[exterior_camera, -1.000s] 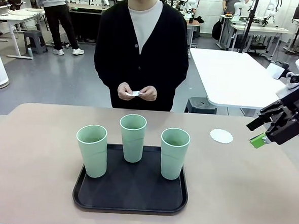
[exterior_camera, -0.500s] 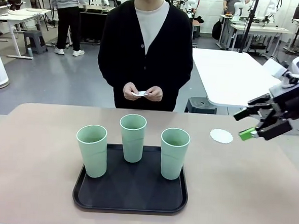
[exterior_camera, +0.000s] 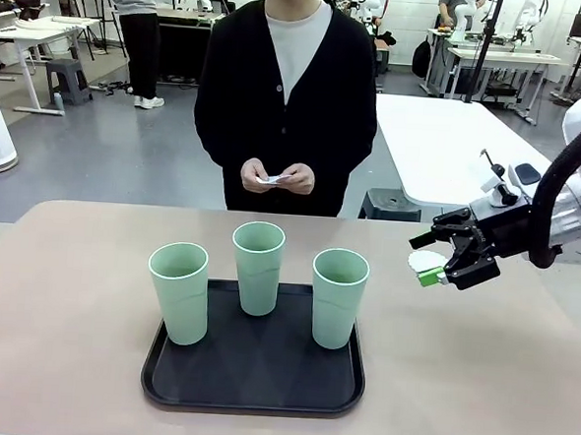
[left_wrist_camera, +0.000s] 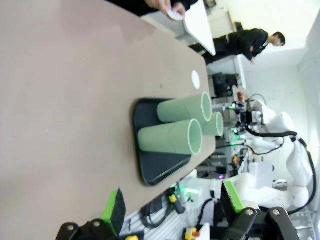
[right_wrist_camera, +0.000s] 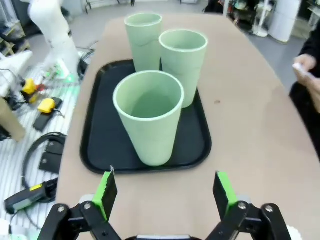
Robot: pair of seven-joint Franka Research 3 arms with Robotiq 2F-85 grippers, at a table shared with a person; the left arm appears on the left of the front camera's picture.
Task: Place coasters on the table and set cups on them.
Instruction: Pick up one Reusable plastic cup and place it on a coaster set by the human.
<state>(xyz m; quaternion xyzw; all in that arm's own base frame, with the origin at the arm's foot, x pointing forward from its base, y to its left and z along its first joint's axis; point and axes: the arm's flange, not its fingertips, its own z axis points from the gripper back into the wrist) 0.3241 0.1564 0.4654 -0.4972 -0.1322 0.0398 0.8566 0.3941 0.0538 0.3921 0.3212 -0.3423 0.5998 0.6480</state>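
Three mint-green cups [exterior_camera: 258, 267] [exterior_camera: 178, 292] [exterior_camera: 339, 297] stand upright on a black tray [exterior_camera: 253, 373] on the beige table [exterior_camera: 68, 312]. One white coaster [exterior_camera: 416, 264] lies on the table at the right, partly behind my right gripper [exterior_camera: 424, 259], which hovers open at it and points left. In the right wrist view that gripper [right_wrist_camera: 164, 192] is open, facing the cups [right_wrist_camera: 149, 117]. My left gripper [left_wrist_camera: 172, 205] is open, far from the cups [left_wrist_camera: 170, 137]. The person holds more coasters [exterior_camera: 271, 180] in both hands.
The tray [right_wrist_camera: 95, 125] takes up the table's near middle. The person stands at the far edge, hands [exterior_camera: 293, 178] at waist height. Bare tabletop lies left and right of the tray. A white table [exterior_camera: 443, 138] stands behind at the right.
My right gripper has swung in from the far right to the left and now hangs over the coaster on the table. The cups and tray have not moved.
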